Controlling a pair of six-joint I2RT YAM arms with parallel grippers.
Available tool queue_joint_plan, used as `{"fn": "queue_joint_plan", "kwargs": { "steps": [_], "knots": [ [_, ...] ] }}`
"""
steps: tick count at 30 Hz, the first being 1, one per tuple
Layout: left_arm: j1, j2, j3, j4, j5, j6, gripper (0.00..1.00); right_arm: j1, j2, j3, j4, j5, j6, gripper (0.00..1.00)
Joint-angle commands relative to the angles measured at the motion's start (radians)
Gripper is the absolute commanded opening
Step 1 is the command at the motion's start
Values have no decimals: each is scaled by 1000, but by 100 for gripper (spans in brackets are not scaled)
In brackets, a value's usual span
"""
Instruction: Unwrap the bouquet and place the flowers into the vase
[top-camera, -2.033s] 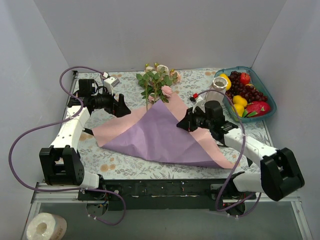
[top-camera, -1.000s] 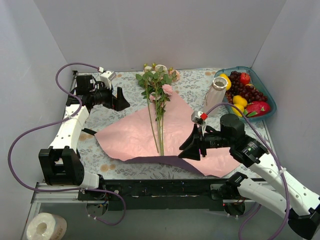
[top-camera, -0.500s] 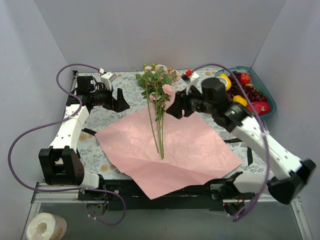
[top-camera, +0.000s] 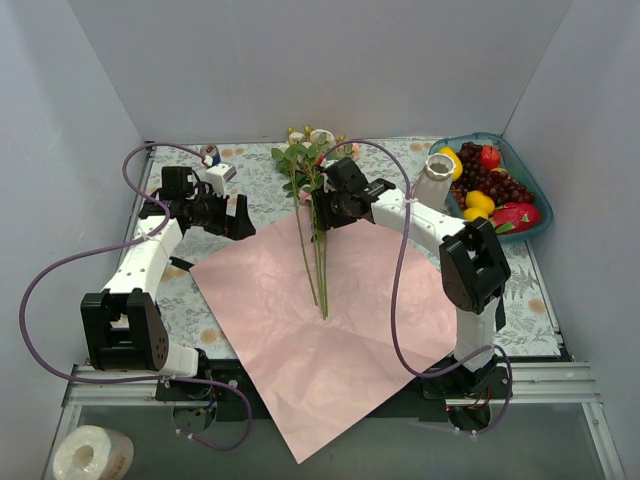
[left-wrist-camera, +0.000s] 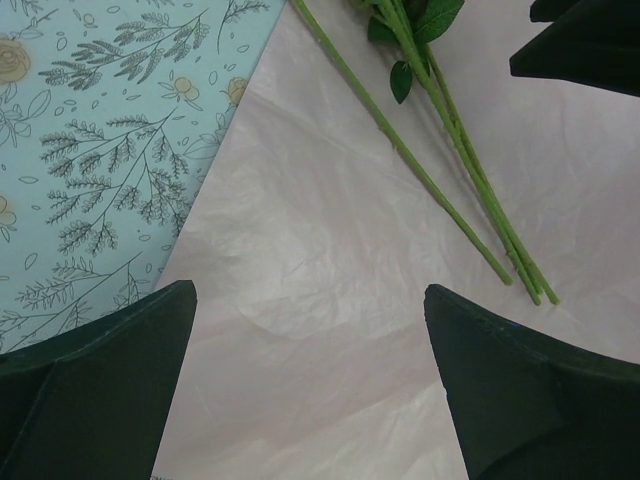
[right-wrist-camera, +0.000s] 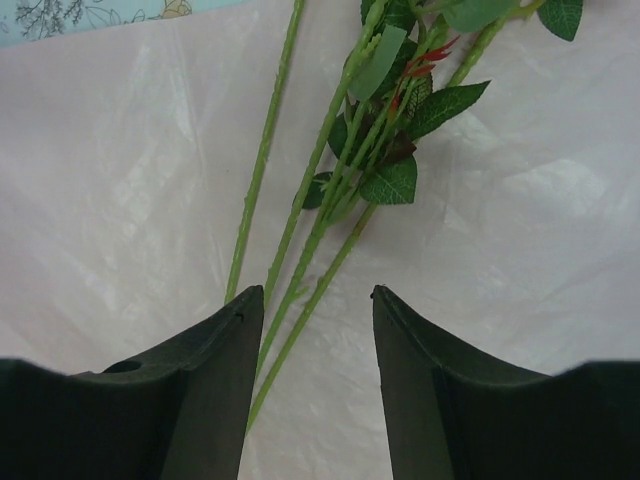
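Observation:
The bouquet's paper sheet (top-camera: 300, 320) lies unfolded, pink face up, its near corner hanging over the table's front edge. The flowers (top-camera: 318, 240) lie on it, stems towards me and blooms and leaves (top-camera: 312, 155) at the back. My right gripper (top-camera: 318, 212) hovers open just above the stems (right-wrist-camera: 310, 230), which pass under and between its fingers (right-wrist-camera: 200, 380); nothing is clamped. My left gripper (top-camera: 243, 215) stands wide open over the paper's left edge (left-wrist-camera: 300, 260), with the stems (left-wrist-camera: 450, 190) off to its right. The whitish ribbed vase (top-camera: 432, 182) stands upright at the back right.
A teal bowl (top-camera: 525, 175) of fruit sits in the back right corner beside the vase. A black strip (top-camera: 178, 264) lies on the floral tablecloth (top-camera: 200, 300) left of the paper. Grey walls close in the back and both sides.
The purple fold has been pulled open and the sheet now lies pink face up, slid further over the front edge. My right gripper has swung left and down over the stems. My left arm barely moved.

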Motion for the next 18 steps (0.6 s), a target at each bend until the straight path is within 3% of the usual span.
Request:
{"fn": "queue_joint_plan", "kwargs": {
  "steps": [1,6,18],
  "knots": [
    [1,-56,-30,7,-50,31,98,8,50,44,114,9,14,55],
    [1,-65,-43,9,-67,33,98,16,117,46,156,6,11,54],
    [1,-77,-84,6,-101,45,98,39,225,81,208,-22,19,39]
  ]
}}
